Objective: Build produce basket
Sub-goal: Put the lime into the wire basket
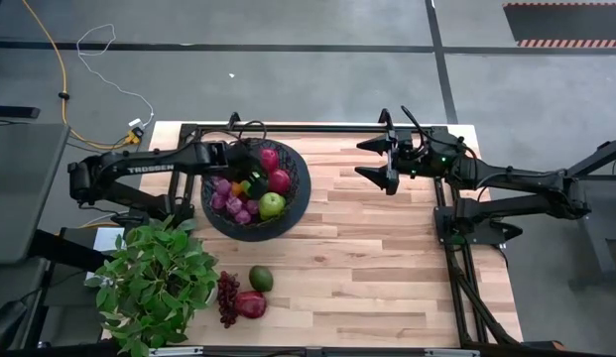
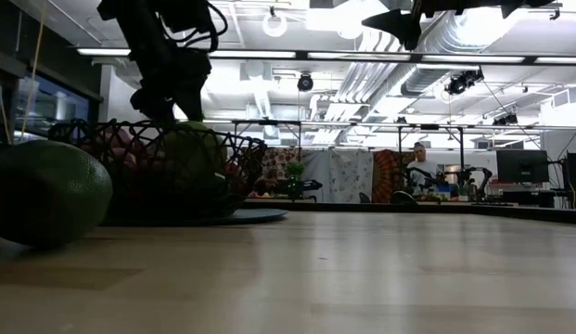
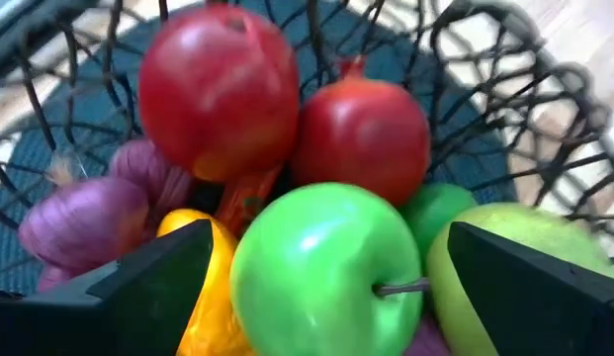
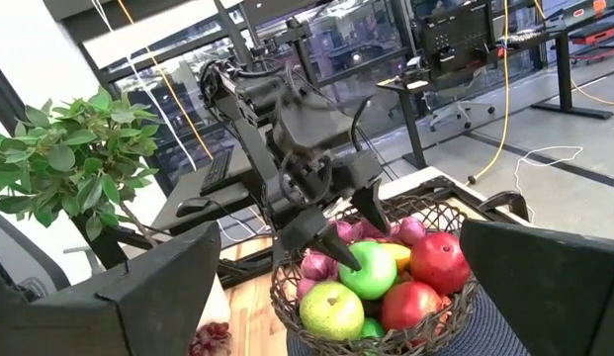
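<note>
**Left gripper over the basket, 3 pieces left on the counter**

Your left gripper [image 4: 336, 242] hangs just above the pile in the basket [image 1: 297, 194], and its fingers stand wide apart on both sides of a green apple [image 3: 321, 272]. In the left wrist view the apple rests on the other fruit and nothing presses it, so I judge it as released, not grasped. The right gripper [image 1: 375, 162] waits over the far part of the counter [image 1: 387, 278], well apart from the basket, with fingers spread and nothing between them.

The basket already holds 2 pomegranates [image 3: 219, 87], purple onions [image 3: 84, 218], a yellow pepper [image 3: 213, 297] and a second green apple [image 3: 504, 267]. On the counter, near the plant [image 1: 154, 283], you can see an avocado [image 1: 261, 278], a dark grape bunch [image 1: 227, 295] and 1 more red fruit [image 1: 251, 304].

To do this step well, lift the left gripper straight up and keep the fingers open until they are clear above the rim. The apple sits high on round fruit, so a sideways move may roll it out. Then go for the avocado, which lies free; the grapes and the red fruit touch each other.
</note>
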Controlling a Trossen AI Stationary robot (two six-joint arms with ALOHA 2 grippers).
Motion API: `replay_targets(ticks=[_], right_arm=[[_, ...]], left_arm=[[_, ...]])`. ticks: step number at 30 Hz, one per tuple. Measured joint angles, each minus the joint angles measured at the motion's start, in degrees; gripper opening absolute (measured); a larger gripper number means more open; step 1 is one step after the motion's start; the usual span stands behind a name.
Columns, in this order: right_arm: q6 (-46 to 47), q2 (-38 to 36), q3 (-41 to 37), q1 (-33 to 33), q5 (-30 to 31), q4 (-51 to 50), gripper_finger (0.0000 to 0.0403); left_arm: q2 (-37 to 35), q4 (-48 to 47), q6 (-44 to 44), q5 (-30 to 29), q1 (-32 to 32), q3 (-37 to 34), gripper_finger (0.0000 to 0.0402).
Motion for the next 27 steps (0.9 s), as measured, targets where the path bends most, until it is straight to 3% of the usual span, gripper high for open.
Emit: replay_targets(ticks=[12, 15, 20, 27], right_arm=[[-0.2, 0.0, 0.0, 0.0, 1.4, 0.0, 0.0397], [-0.2, 0.0, 0.0, 0.0, 1.3, 0.1, 0.0397], [-0.4, 0.0, 0.0, 0.0, 0.5, 1.1, 0.0397], [-4.8, 0.0, 0.0, 0.0, -0.4, 1.4, 0.0397]], left_arm=[[-3.6, 0.2, 6.6, 2.9, 0.2, 21.8, 0.0400], [-5.5, 4.6, 11.0, 2.7, -1.1, 24.8, 0.0399], [-9.4, 19.2, 16.2, 3.9, -4.9, 21.3, 0.0399], [-14.1, 41.5, 9.9, 4.7, -8.0, 2.3, 0.0399]])
